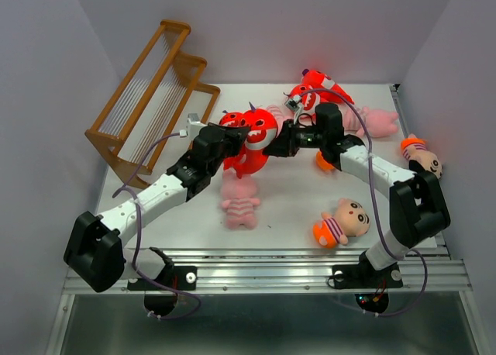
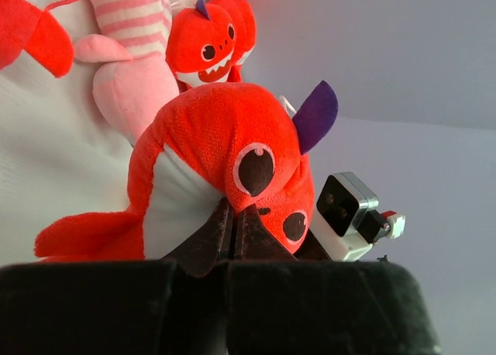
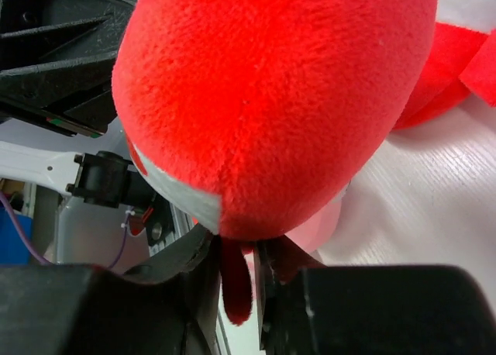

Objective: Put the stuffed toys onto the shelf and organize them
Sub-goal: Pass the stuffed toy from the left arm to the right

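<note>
Fleece, nubby and red, covers the rounded monster [image 2: 221, 134] between left fingers [image 2: 203, 246].

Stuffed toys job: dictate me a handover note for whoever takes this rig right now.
Left gripper: shut on a red toothy plush monster, mid-table.
Right gripper: closed on red plush, apparently the same monster.
Brown wooden stepped shelf: far left, no toys on it.
Pink striped plush pigs, tan-headed boy dolls and other monsters lie around the table.
Done: nothing shelved. Left: every toy.
</note>
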Controlling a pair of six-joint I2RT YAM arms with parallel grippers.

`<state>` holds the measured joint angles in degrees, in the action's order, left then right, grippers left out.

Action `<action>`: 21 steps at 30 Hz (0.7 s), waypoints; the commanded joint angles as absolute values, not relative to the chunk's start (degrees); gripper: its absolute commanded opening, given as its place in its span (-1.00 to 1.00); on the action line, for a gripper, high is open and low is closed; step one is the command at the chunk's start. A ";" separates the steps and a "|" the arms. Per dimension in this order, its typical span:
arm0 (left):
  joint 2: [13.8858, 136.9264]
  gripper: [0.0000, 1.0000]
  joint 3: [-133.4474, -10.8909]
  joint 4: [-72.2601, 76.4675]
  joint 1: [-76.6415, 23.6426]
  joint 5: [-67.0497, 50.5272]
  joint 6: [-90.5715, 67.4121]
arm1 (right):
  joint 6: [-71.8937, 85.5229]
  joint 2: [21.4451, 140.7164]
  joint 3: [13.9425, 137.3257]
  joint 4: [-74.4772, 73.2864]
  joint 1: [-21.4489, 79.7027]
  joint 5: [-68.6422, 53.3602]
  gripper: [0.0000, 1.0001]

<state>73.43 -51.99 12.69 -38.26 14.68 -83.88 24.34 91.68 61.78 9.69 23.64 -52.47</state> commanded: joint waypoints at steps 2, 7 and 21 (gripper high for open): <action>71.19 -1.00 -50.98 17.66 -39.29 13.45 -83.68 | 24.79 90.44 64.07 16.44 23.91 -55.02 -0.78; 67.86 -0.92 -47.82 20.92 -39.29 11.69 -77.80 | 21.63 87.63 63.20 16.17 23.91 -57.39 -0.94; 56.43 0.94 -44.73 17.50 -36.65 -3.94 -38.25 | 4.32 80.42 65.03 -2.35 22.24 -60.64 -0.99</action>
